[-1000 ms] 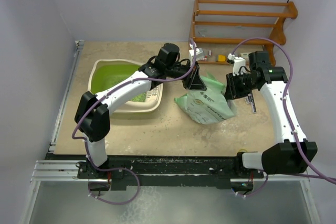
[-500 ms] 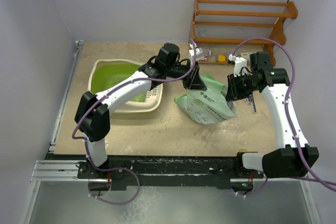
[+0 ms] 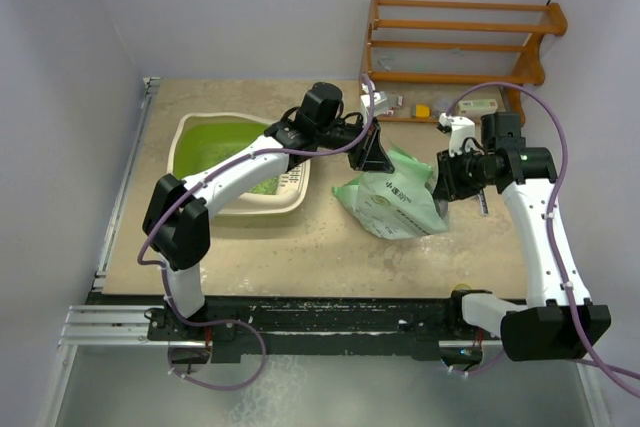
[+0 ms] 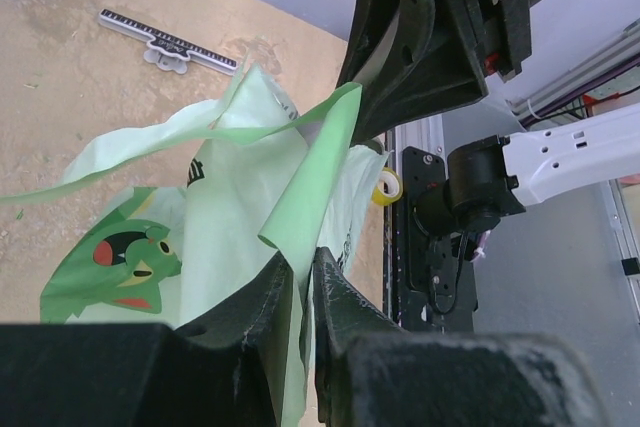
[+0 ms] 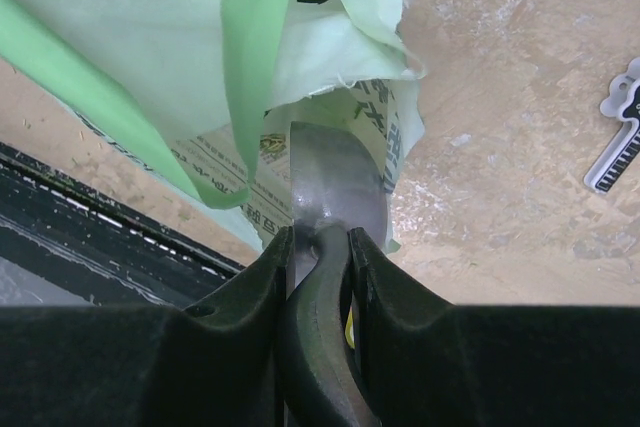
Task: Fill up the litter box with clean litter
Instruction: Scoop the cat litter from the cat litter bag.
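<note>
Movement is small: your right hand [image 5: 320,242], clamped on the handle of a grey scoop [image 5: 330,177], came nearer; your left hand [image 4: 303,272] pinches the pale green printed bag [image 3: 395,202]. No pouring yet.

There's your litter box [image 3: 192,129], sitting flat and upright on the far left part of the worktop [image 3: 300,257]: a rounded cream tray, lime-green inside, with the slotted cream rim section at its near right corner. The litter [image 3: 263,187], tiny green pellets, lies in a thin patch on the floor there.
</note>
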### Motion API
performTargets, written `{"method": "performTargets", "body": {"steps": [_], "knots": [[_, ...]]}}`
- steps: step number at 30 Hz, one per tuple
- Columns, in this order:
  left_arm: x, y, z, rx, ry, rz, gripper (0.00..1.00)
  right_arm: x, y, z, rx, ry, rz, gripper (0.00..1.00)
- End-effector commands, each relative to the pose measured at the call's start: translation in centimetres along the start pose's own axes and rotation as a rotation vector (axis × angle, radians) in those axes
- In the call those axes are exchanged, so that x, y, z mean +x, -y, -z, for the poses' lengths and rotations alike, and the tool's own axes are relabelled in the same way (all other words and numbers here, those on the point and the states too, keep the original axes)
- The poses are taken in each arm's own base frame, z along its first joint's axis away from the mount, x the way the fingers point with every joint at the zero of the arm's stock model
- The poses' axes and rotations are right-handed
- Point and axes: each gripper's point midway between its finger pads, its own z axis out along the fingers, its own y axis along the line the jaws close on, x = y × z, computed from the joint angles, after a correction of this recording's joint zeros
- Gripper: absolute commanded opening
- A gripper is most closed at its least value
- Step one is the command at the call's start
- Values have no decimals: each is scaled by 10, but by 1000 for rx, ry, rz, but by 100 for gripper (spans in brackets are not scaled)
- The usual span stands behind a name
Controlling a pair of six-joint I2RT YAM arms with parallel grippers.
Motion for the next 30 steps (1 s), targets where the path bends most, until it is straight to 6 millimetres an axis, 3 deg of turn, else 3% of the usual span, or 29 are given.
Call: {"method": "performTargets", "body": {"steps": [1,4,18,22,26,30], "knots": [[-14,6,-2,22,40,-33,11,35,3,4,33,-122,-18,13],[-15,7,-3,26,44,-35,11,33,3,1,28,-118,-18,0],[-2,27,-18,117,-6,-24,10,-16,-10,-6,-98,-23,-54,0],[5,22,-21,114,-27,-22,3,-25,-11,-4,-109,-5,-54,0],[14,23,-27,170,-76,-32,3,-27,-10,-6,-104,1,-54,0],[8,3,-21,4,-69,-83,3,-29,-8,-9,-99,13,-59,0]]}}
